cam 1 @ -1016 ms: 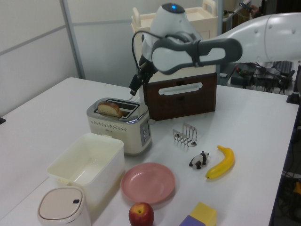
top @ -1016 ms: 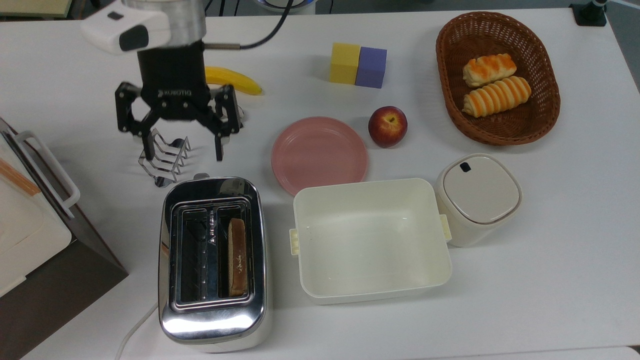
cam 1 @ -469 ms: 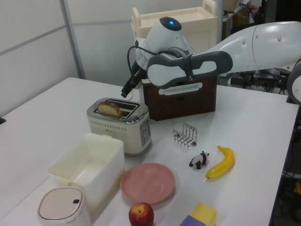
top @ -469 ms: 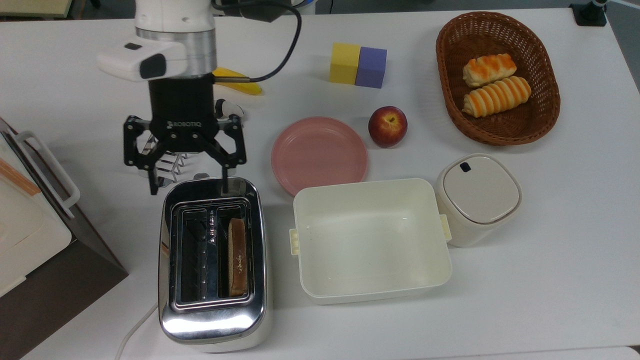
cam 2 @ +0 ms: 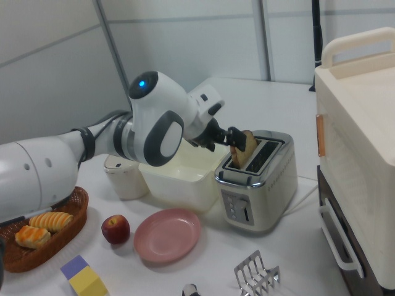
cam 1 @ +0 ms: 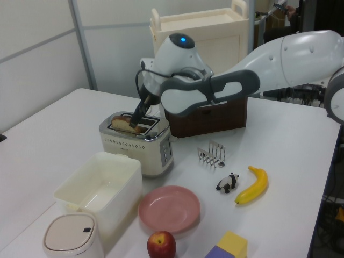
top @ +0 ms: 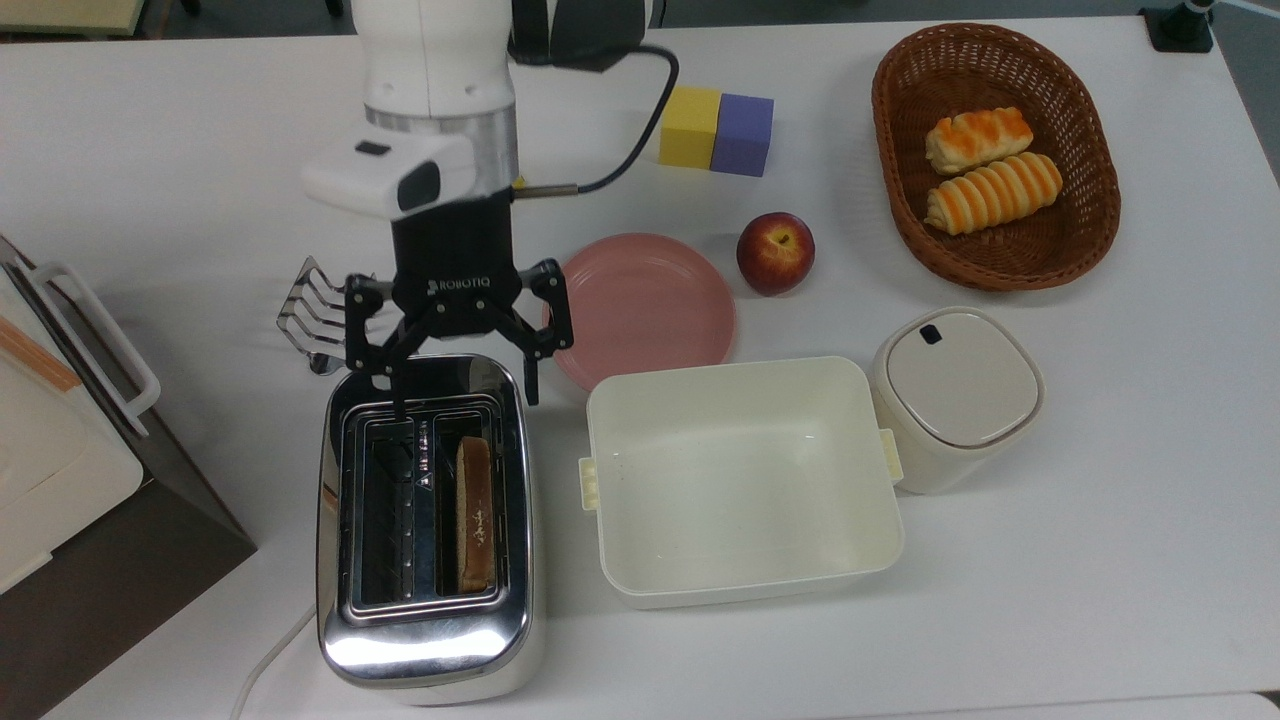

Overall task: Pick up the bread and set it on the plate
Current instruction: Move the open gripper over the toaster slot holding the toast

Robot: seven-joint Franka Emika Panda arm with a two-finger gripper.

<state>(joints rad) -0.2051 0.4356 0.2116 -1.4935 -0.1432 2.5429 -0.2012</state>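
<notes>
Now | bread [top: 473, 512] in toaster [top: 425, 620] | end effector [top: 463, 392] spread above | tub [top: 740, 480] beside plate [top: 650, 300]

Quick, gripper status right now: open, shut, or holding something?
Gripper: open and empty, fingers spread above the end of the toaster; the bread sits in its slot, not grasped.

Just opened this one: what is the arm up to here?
The arm's gripper, fingers spread open, hangs over the end of the chrome toaster nearest the arm, holding nothing. The bread stands in the slot on the top view's right, not yet grasped. The pink plate sits bare beside the toaster, next to the cream tub.
</notes>
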